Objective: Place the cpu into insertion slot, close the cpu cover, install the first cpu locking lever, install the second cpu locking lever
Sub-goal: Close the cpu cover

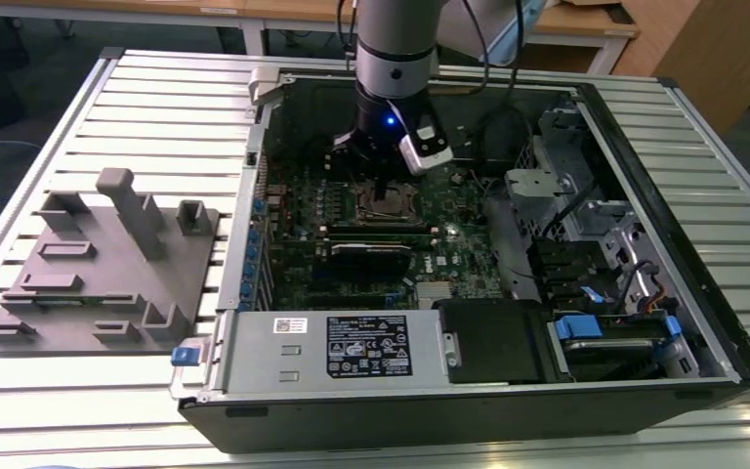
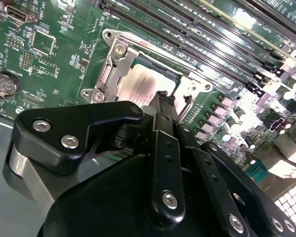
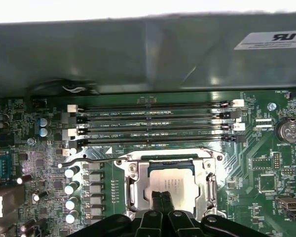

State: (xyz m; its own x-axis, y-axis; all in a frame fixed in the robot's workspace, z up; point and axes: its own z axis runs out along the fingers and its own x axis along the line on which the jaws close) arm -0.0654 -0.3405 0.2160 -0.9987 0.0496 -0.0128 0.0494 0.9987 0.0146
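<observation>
Gripper (image 3: pixel 161 197) pinched together (nothing held), tips at cpu (image 3: pixel 174 179), w/ cpu cover (image 3: pixel 133 187) framing it

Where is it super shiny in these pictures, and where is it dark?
First wrist view: a washed-out white strip beyond the case wall. Second wrist view: glare on the memory slots, the gripper dark in front. Exterior view: a blue light glows on the arm, the case shadowed inside.

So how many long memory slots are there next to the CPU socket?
4 memory slots, parallel rows side by side between the case wall and the cpu; the last lies closest to the cpu. None looks hidden.
</observation>
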